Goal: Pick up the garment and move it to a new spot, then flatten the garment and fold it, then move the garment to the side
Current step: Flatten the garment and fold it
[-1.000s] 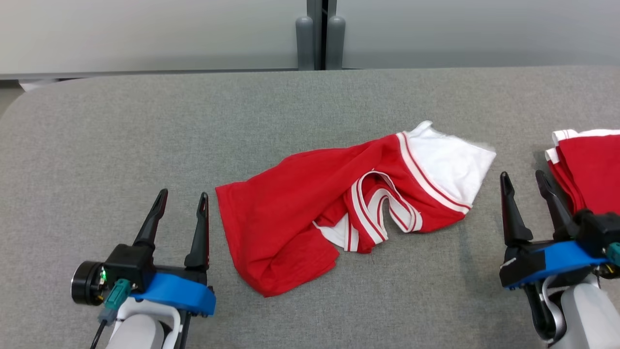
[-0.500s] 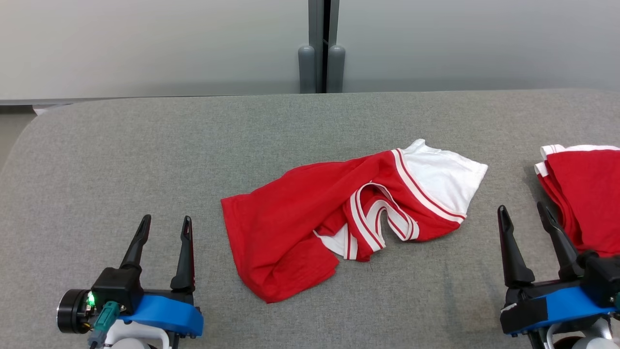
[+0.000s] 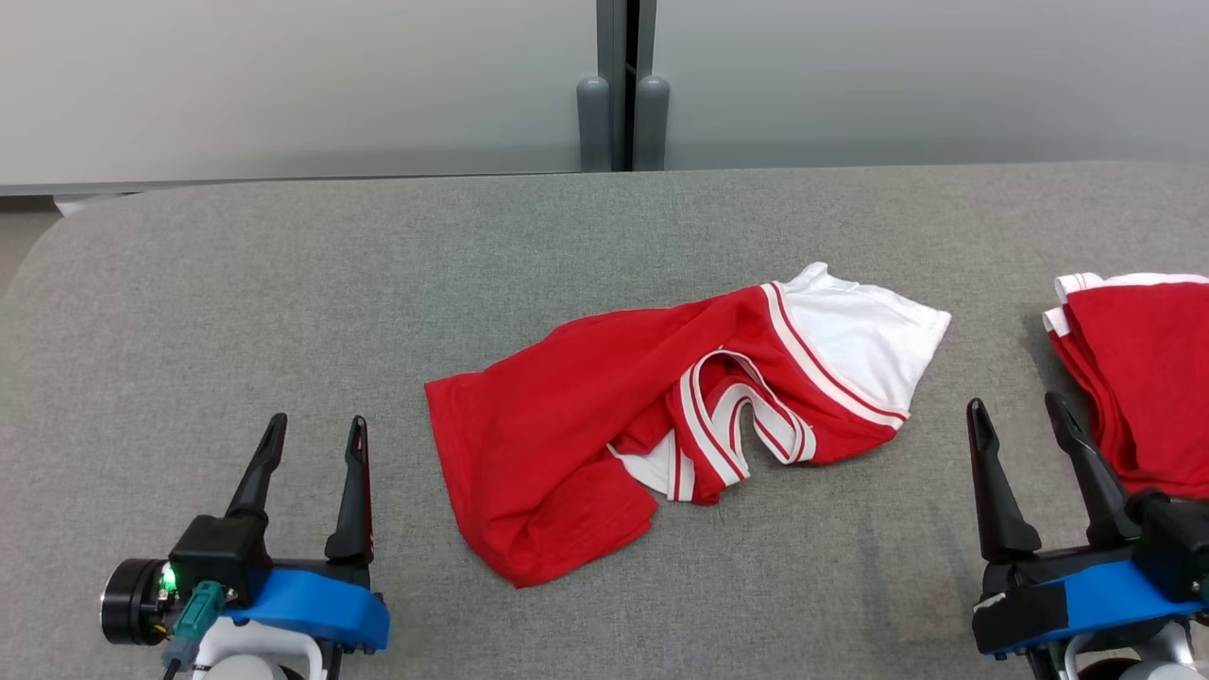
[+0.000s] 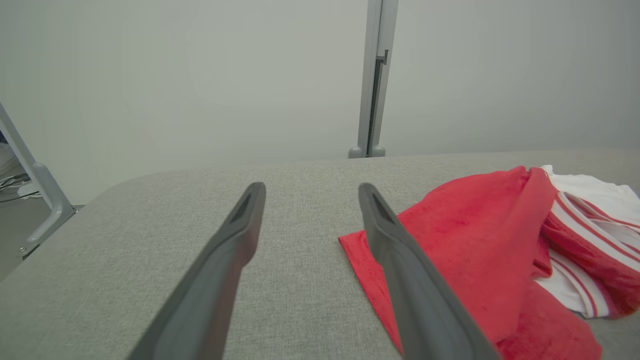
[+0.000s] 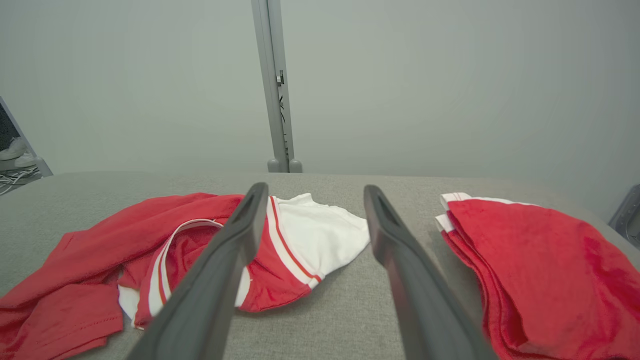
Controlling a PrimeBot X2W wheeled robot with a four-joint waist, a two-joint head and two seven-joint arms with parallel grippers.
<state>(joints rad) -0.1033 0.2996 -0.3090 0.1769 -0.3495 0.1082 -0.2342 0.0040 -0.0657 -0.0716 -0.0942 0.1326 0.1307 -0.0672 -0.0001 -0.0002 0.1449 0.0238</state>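
Fingers spread, left gripper (image 3: 316, 422) and right gripper (image 3: 1013, 403) flank the crumpled red-and-white shirt (image 3: 567, 425), both having just shifted slightly, pickup not yet begun.

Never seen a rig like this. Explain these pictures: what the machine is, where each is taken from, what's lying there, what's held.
This is a two-armed robot. The wide picture comes from a camera on its head, looking down at a grey fabric-covered table. The other two come from wrist cameras, each looking along that arm's two dark fingers. The left hand sits lower left, the right hand lower right; both are open and hold nothing. Between them lies a crumpled red-and-white garment, touching neither. Folded red clothing rests further right, beside the right hand.
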